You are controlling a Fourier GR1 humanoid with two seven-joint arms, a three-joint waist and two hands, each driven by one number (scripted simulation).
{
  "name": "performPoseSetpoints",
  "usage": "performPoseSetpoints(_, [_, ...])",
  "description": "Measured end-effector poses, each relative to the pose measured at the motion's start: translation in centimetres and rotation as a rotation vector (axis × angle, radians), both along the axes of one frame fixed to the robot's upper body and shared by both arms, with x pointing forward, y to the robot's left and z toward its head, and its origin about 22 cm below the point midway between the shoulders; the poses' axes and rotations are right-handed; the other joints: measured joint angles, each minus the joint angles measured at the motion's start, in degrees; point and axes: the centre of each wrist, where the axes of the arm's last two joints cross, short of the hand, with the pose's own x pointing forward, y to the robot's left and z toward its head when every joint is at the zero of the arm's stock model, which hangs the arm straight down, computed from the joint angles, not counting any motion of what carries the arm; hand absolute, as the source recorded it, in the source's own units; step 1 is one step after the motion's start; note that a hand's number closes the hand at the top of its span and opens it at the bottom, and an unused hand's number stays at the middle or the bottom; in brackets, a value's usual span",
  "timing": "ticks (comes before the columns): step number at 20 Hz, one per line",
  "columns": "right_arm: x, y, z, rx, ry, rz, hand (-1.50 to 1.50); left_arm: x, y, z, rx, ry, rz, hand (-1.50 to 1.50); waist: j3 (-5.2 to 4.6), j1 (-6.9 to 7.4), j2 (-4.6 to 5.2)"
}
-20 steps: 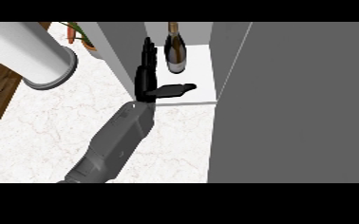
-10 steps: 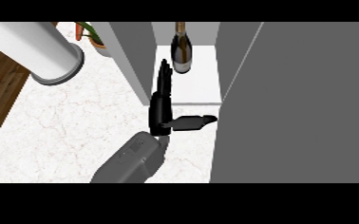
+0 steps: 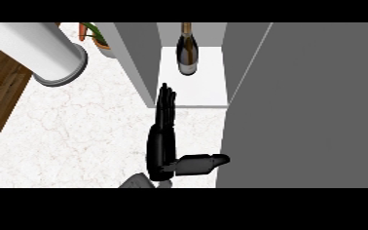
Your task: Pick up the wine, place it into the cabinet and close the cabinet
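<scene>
The dark wine bottle [image 3: 187, 53] stands inside the open cabinet on its white shelf [image 3: 195, 91], toward the back. My left hand [image 3: 161, 143] is in front of the shelf's edge, well short of the bottle. Its fingers are straight and point toward the cabinet, and its thumb sticks out to the right. It holds nothing. The cabinet's right door [image 3: 295, 107] is a big grey panel swung open at the right, close to the thumb. A grey left door panel [image 3: 140, 58] stands just left of the fingertips. My right hand does not show.
A large white cylinder [image 3: 43, 53] stands at the upper left on the marble counter [image 3: 79, 126]. A plant with orange and green leaves [image 3: 97, 34] is behind it. Dark wood floor [image 3: 10, 87] shows past the counter's left edge.
My left hand has drawn back from beside the bottle toward the lower edge, staying open. The bottle stays standing on the shelf.
</scene>
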Motion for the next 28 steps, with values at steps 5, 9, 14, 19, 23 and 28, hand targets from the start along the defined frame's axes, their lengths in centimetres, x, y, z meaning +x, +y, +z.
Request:
performPoseSetpoints(5, [0.0, 0.0, 0.0, -0.009, 0.003, 0.002, -1.5, -3.0, 1.5, 1.0, -0.01, 0.0, 0.022, -1.5, 0.0, 0.0, 0.07])
performPoseSetpoints(9, [-0.1, 0.0, -0.1, -0.03, 0.01, 0.019, -1.5, -4.8, 2.6, 1.9, -0.035, -0.018, 0.012, -1.5, -0.01, -0.07, 0.09])
performPoseSetpoints(14, [-0.1, 0.2, -0.5, -0.042, 0.038, 0.06, 1.5, -7.4, 4.8, 2.8, -0.03, -0.033, -0.036, -1.5, 0.01, -0.02, 0.09])
performPoseSetpoints(19, [-0.2, 0.1, -0.8, -0.099, 0.059, 0.107, 1.5, -8.8, 7.1, 3.6, -0.016, -0.035, -0.092, -1.5, 0.02, -0.1, 0.12])
performPoseSetpoints(23, [-0.2, 0.6, -0.8, -0.11, 0.065, 0.154, 1.5, -9.0, 9.7, 4.0, -0.005, -0.047, -0.113, -1.5, -0.02, -0.09, 0.13])
performPoseSetpoints(28, [-0.9, 1.5, -1.7, -0.084, 0.143, 0.225, 1.5, -9.2, 12.4, 4.9, -0.002, -0.049, -0.108, -1.5, -0.01, -0.16, 0.1])
